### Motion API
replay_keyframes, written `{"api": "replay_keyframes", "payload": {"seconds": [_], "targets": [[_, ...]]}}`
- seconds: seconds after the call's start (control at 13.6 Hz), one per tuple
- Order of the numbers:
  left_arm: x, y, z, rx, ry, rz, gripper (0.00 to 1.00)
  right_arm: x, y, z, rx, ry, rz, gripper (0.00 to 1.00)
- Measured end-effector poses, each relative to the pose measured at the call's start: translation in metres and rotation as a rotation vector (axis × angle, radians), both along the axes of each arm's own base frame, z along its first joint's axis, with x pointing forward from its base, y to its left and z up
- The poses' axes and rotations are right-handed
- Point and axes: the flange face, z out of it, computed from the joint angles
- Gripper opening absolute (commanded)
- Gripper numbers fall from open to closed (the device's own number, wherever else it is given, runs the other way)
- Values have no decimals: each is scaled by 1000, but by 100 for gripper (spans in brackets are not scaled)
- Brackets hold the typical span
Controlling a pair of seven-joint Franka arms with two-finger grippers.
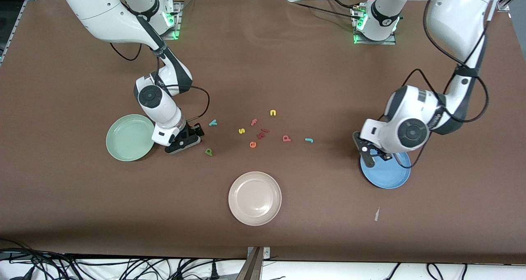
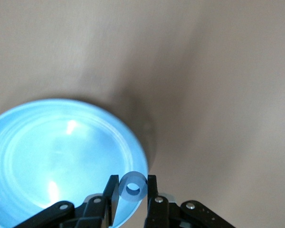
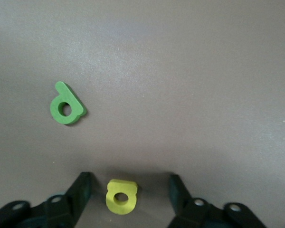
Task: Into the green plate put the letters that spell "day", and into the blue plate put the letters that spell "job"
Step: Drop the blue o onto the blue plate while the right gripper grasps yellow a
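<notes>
A brown table seen from above, with two white robot arms at work and three round plates on it. The beige plate (image 1: 254,198), nearest the camera, serves as the landmark here; it is empty.

Farther from the camera than the beige plate, and toward the right arm's end of the table, sits the green plate (image 1: 130,137), also empty. The right gripper (image 1: 183,142) is down at the table just beside that plate. Its wrist view shows its fingers spread, with the yellow "a" (image 3: 121,196) lying flat on the table between them — straddled, not yet pinched. The dark green "d" (image 1: 209,151) lies near it, and the teal "y" (image 1: 213,123) a little farther from the camera.

Toward the left arm's end from the beige plate is the blue plate (image 1: 388,177). The left gripper (image 1: 372,156) hangs over its rim, fingers pressed on the blue "o" (image 2: 132,189), which is up in the air and not yet let go.

Farther from the camera than the beige plate lies a loose scatter of letters: the salmon-red "b" (image 1: 286,138) and teal "j" (image 1: 309,140), both wanted, plus spare pieces that include a yellow "s" (image 1: 241,130), a yellow "n" (image 1: 273,113) and an orange "e" (image 1: 252,144).

As a judgement, the task is at an early stage — no letter rests in either plate. All six remain to be delivered, two of them now in hand or nearly so.
</notes>
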Motion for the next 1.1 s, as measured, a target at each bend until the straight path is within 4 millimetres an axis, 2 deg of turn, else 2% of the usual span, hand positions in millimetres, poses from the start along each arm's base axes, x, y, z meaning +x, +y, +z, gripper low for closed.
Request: {"api": "replay_keyframes", "payload": {"seconds": [0.15, 0.37, 0.44, 0.52, 0.59, 0.66, 0.74, 0.88, 1.1], "targets": [[3, 16, -1, -17, 3, -44, 5, -2, 0, 4, -4, 2, 3, 48], [5, 19, -11, -38, -4, -97, 5, -6, -2, 10, -23, 22, 5, 42], [7, 22, -17, -48, -14, -109, 5, -6, -2, 13, -26, 23, 5, 38], [9, 26, -24, -57, -21, -119, 6, -6, -3, 15, -27, 23, 5, 38], [9, 30, -31, -63, -21, -124, 17, -7, -3, 16, -28, 23, 5, 38], [10, 33, -36, -67, -18, -126, 38, -7, -3, 16, -29, 24, 5, 38], [9, 34, -41, -69, -12, -129, 99, -8, -3, 15, -29, 26, 6, 41], [8, 34, -45, -73, -4, -143, 100, -9, -3, 14, -31, 29, 6, 48], [9, 38, -43, -91, 1, -228, 100, -11, 0, 13, -31, 30, 13, 48]]}}
